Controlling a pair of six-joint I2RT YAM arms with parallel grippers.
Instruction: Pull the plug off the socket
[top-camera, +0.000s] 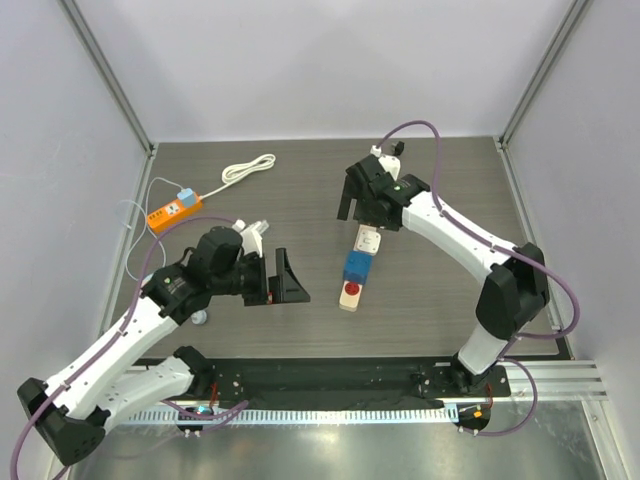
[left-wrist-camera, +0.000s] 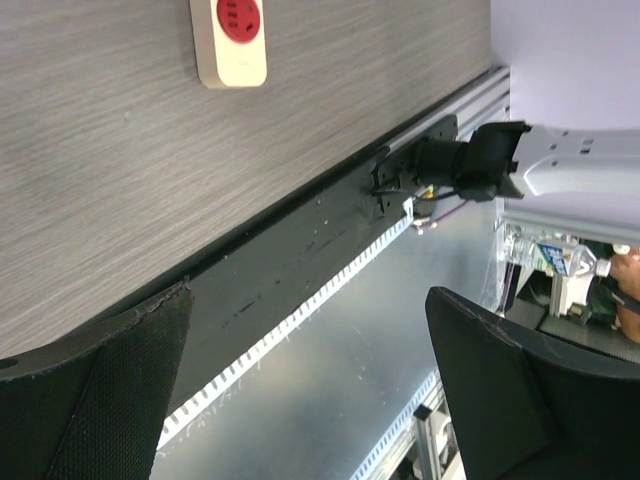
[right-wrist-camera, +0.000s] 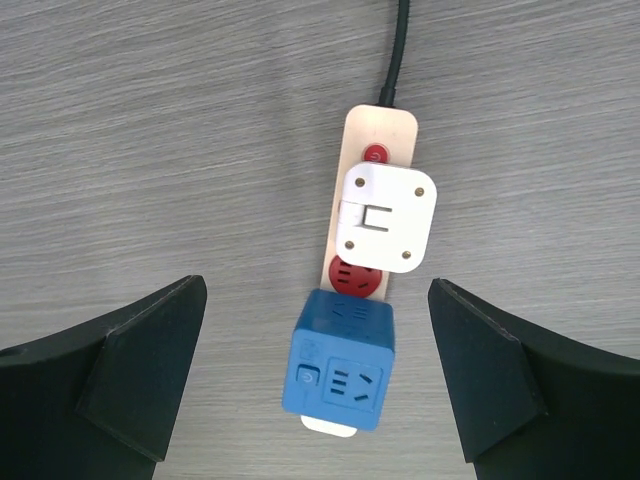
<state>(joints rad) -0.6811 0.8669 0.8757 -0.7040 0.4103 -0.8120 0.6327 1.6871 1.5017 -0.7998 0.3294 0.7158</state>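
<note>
A cream power strip (top-camera: 349, 300) with red sockets lies mid-table. A white plug (top-camera: 368, 240) and a blue cube adapter (top-camera: 359, 268) sit plugged into it. In the right wrist view the white plug (right-wrist-camera: 386, 217) is at the strip's far end (right-wrist-camera: 380, 128), and the blue cube (right-wrist-camera: 340, 360) is nearer. My right gripper (right-wrist-camera: 318, 300) hovers above them, open wide and empty, a finger on either side. It shows from above (top-camera: 366, 212). My left gripper (top-camera: 292, 285) is open and empty, left of the strip. Its view shows the strip's end socket (left-wrist-camera: 232, 35).
An orange power strip (top-camera: 175, 210) with a coiled white cable (top-camera: 250, 168) lies at the back left. The cream strip's black cord (right-wrist-camera: 400, 50) runs away from it. The black base rail (left-wrist-camera: 300, 250) and the right arm's base (left-wrist-camera: 480, 165) lie along the near edge.
</note>
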